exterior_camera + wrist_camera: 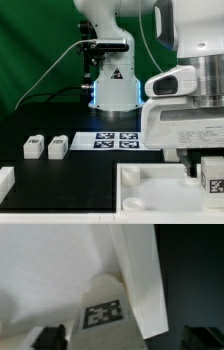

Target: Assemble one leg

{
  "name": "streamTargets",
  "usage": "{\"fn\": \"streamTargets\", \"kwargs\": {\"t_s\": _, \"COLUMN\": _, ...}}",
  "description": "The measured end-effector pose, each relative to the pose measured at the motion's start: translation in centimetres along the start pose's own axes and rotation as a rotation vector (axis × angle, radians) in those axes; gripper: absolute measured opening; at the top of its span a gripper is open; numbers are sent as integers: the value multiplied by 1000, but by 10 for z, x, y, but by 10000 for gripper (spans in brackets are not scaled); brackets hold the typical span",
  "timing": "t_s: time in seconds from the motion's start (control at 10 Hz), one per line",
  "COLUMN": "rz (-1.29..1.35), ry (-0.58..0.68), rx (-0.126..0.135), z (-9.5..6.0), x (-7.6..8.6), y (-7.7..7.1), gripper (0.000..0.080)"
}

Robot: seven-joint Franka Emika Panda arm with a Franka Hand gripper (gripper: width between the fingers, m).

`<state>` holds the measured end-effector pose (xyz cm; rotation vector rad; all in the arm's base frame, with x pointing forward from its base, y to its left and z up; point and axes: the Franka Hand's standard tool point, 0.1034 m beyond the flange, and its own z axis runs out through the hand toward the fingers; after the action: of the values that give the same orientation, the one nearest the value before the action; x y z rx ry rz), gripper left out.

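In the wrist view a leg, a white block with a black-and-white tag, stands between my gripper's dark fingers. One finger is close beside it. The other finger is apart from it, with dark table showing in the gap. The leg sits against the raised wall of the large white tray-like piece. In the exterior view the gripper is low at the right, over that piece's right corner, with the tagged leg under it. Two more legs lie at the left.
The marker board lies on the black table in front of the robot base. A white part shows at the left edge. The arm's white body fills the right side.
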<state>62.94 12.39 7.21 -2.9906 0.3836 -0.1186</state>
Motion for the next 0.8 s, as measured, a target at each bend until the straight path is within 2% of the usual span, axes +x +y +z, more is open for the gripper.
{"fn": "streamTargets", "kwargs": {"t_s": 0.2, "rz": 193, "ry": -8, "rx": 10, "z": 1, "x": -2, "y": -1, "gripper": 305}}
{"fn": "streamTargets", "kwargs": {"t_s": 0.4, "rz": 433, "ry": -12, "rx": 14, "z": 1, "x": -1, "y": 2, "gripper": 299}}
{"fn": "streamTargets", "kwargs": {"t_s": 0.6, "rz": 911, "ry": -22, "rx": 29, "z": -2, "x": 1, "y": 2, "gripper": 299}}
{"fn": "streamTargets", "kwargs": {"t_s": 0.8, "rz": 1342, "ry": -66, "rx": 74, "z": 1, "x": 1, "y": 0, "gripper": 296}}
